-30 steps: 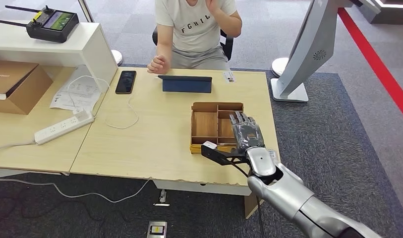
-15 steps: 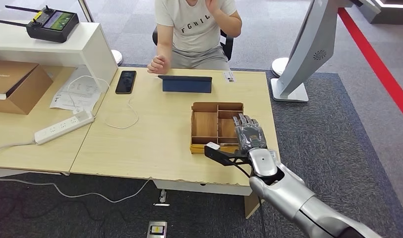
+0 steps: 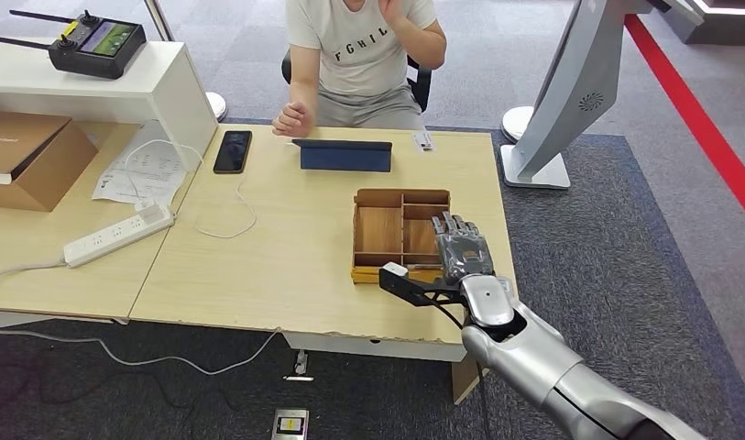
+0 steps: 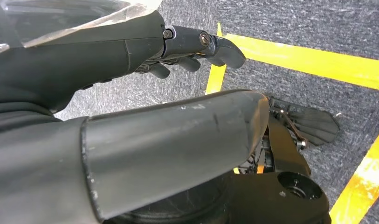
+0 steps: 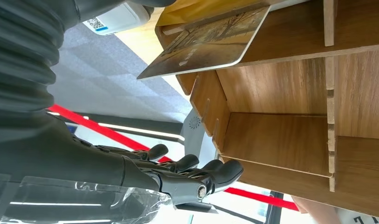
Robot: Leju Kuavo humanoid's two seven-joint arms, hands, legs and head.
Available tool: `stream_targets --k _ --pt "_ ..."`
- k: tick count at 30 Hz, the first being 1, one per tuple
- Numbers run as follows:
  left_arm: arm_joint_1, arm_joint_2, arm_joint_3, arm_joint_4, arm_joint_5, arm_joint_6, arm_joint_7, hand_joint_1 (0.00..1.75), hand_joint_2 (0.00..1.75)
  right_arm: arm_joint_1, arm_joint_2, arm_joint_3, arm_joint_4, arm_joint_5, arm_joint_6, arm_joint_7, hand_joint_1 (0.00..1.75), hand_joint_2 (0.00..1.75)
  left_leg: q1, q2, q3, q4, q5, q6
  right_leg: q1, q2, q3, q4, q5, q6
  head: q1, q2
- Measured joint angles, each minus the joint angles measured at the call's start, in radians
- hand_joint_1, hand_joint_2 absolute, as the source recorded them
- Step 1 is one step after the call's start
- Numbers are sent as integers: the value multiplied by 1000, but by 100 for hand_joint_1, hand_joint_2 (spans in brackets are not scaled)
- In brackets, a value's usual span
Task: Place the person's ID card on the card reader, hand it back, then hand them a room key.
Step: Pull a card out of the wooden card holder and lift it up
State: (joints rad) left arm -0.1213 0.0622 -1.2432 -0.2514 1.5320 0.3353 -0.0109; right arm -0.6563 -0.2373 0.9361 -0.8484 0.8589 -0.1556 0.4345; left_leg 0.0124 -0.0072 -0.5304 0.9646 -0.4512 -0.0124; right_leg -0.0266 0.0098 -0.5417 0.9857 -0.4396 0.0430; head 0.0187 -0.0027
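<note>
Half a second on, the right hand [image 3: 460, 246] has edged slightly toward five o'clock over the wooden tray [image 3: 379, 231], fingers spread and holding nothing, the room key card [image 5: 206, 42] still leaning in its compartment, ungrasped

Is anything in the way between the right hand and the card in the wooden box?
Nothing visible. The right hand hovers open over the right side of the wooden box, and the card leans tilted in a compartment with nothing lying over it. Only the box's thin dividers stand around it.
</note>
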Motion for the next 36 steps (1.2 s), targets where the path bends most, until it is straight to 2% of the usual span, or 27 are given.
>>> stream_targets --k 20,21,24,25,36 --pt "0 -6 0 0 0 22 8 0 0 0 0 1 -1 -7 0 4 0 175 0 0 0 0 0 0 0 0 0 0 0 0 0 0" --pt "0 -6 0 0 0 23 7 0 0 0 0 1 -1 -7 1 5 6 175 0 0 0 0 0 0 0 0 0 0 0 0 0 0" --pt "0 -6 0 0 0 23 4 0 0 0 0 1 -1 -7 1 7 137 175 0 0 0 0 0 0 0 0 0 0 0 0 0 0" --pt "0 -6 0 0 0 23 3 0 0 0 0 1 -1 -7 2 7 175 175 0 0 0 0 0 0 0 0 0 0 0 0 0 0" --pt "0 -7 0 0 0 24 0 0 0 0 0 5 -2 -13 24 11 175 175 0 0 0 0 0 0 0 0 0 0 0 0 0 0"
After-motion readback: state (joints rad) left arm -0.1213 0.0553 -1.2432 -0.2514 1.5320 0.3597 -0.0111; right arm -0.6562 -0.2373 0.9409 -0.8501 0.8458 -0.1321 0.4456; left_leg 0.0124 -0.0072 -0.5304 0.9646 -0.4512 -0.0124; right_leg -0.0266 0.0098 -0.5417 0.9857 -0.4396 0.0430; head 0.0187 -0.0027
